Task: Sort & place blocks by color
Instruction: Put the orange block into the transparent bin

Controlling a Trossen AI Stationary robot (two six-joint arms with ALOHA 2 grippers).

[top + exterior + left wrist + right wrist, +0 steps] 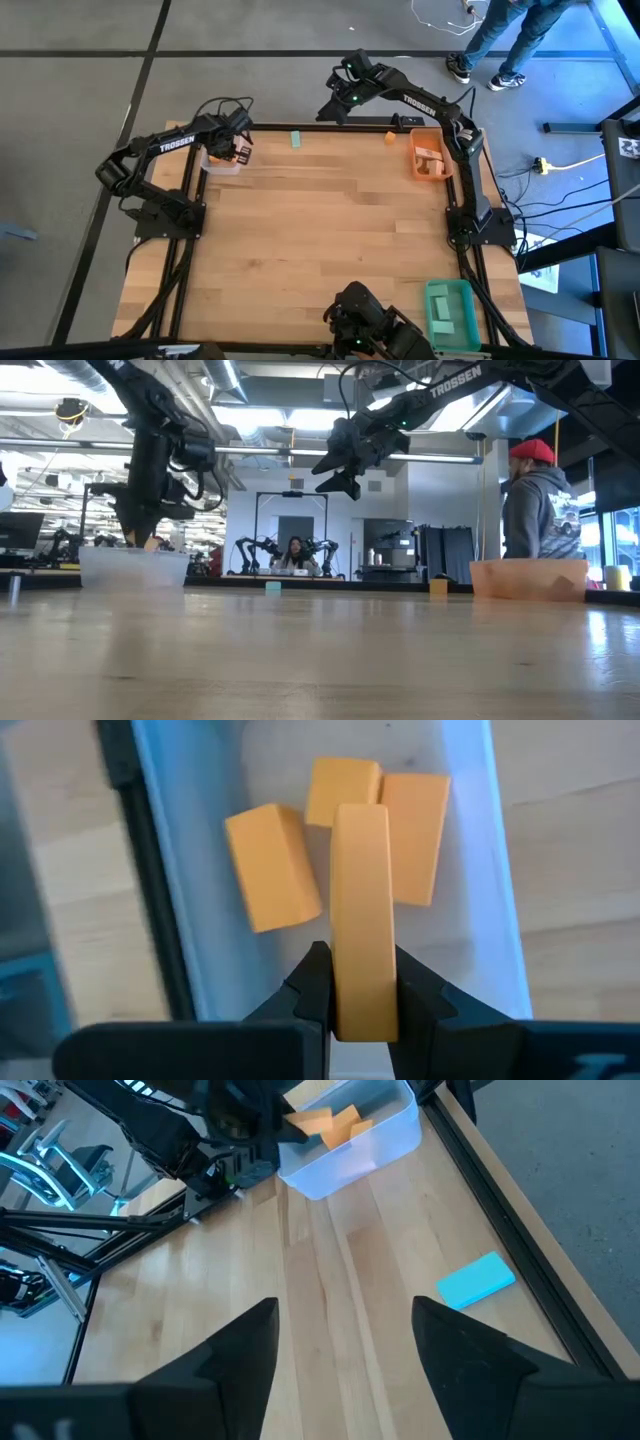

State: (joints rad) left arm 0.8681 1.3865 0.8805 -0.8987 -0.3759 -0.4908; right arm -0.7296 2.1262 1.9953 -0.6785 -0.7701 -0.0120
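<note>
My left gripper (363, 1005) hovers over the clear bin (222, 164) at the table's far left and is shut on a tan wooden bar (361, 900). Three more tan wood blocks (272, 865) lie on the bin's floor. A teal block (296, 138) and an orange block (390, 137) lie flat on the table near the far edge. My right gripper (345, 1315) is open and held high over the far edge (338, 100); the teal block (477, 1280) is below and ahead of it. My left gripper pinches the wooden bar between its two fingers (313, 990) at the bar's upper end (362, 995). The fingers come from above, pointing down, along the bar. The bar hangs upright below them over the bin; whether its lower end touches the blocks, I cannot tell.
An orange bin (430, 155) holding blocks sits at the far right, and a green bin (452, 310) at the near right. A third dark arm (365, 320) shows at the near edge. A person in a red cap (540, 500) stands beyond the table's right side.
</note>
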